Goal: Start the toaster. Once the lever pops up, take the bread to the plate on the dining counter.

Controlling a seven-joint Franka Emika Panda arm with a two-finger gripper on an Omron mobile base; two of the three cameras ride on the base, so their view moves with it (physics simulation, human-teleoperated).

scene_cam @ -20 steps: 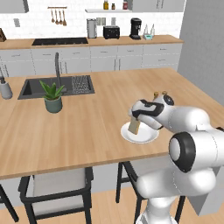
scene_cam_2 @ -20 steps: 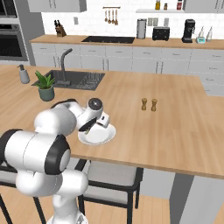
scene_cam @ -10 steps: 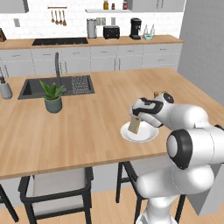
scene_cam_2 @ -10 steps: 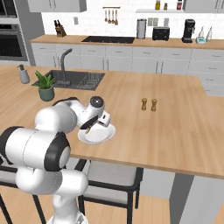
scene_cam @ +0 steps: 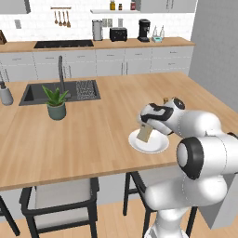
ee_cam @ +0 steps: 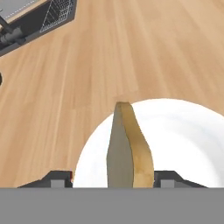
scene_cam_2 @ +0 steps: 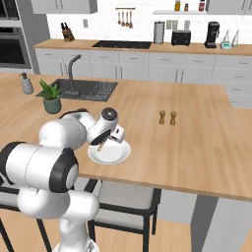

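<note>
- The gripper [scene_cam: 148, 126] has crept slightly toward the upper right of the left base view over the last second.
- The bread [scene_cam: 145, 133] is loose between the open fingers, on the plate [scene_cam: 155, 145].

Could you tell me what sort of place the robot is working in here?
A rendered home kitchen: a wooden dining counter with an inset sink, a hob on the wall worktop, and a toaster beside a coffee machine.

bread [scene_cam: 145, 133]: 1 | plate [scene_cam: 155, 145]: 1 | shakers [scene_cam_2: 167, 117]: 2 | potted plant [scene_cam: 56, 102]: 1 | toaster [scene_cam: 118, 34]: 1 | coffee machine [scene_cam: 144, 30]: 1
</note>
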